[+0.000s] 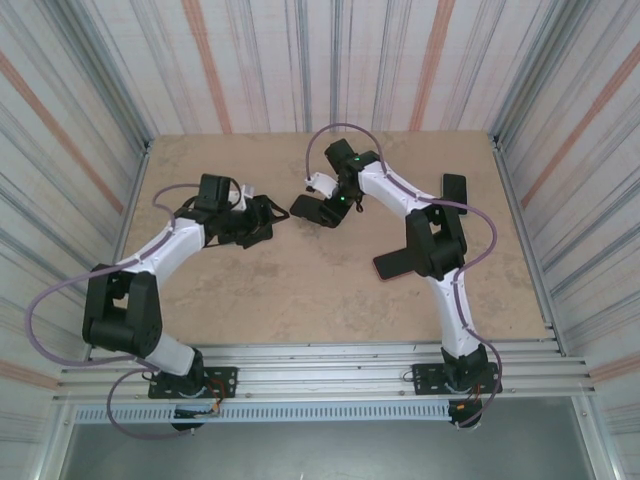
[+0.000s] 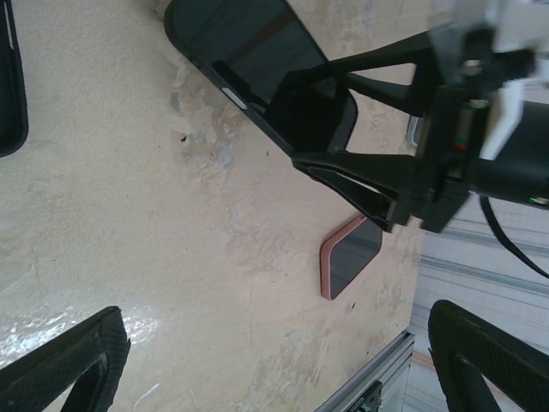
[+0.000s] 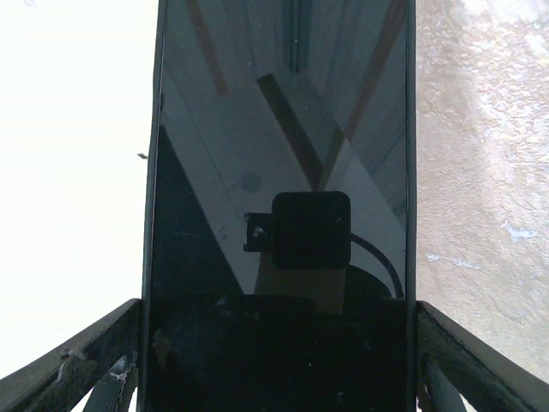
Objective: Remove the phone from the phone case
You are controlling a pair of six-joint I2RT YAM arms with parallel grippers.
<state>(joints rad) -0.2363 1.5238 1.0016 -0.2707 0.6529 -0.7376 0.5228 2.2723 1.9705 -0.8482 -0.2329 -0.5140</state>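
My right gripper (image 3: pixel 279 343) is shut on a black phone (image 3: pixel 279 129); its fingers (image 3: pixel 77 360) press both long edges and the glossy screen faces the camera. A thin dark rim runs round the phone; I cannot tell whether that is a case. From above, the right gripper (image 1: pixel 325 207) holds the black phone (image 1: pixel 308 208) low over the table's middle. My left gripper (image 1: pixel 262 218) stands open and holds nothing just left of it. Its wrist view shows the black phone (image 2: pixel 249 51) in the right gripper (image 2: pixel 330 120). A pink phone case (image 2: pixel 327 266) with a dark phone in it lies flat.
The pink phone case (image 1: pixel 382 268) lies partly under the right arm's forearm (image 1: pixel 432 245). A black flat thing (image 1: pixel 455 190) lies near the table's right edge, and a black flat thing (image 2: pixel 10 86) shows at the left wrist view's edge. The aluminium rail (image 1: pixel 320 362) runs along the near edge.
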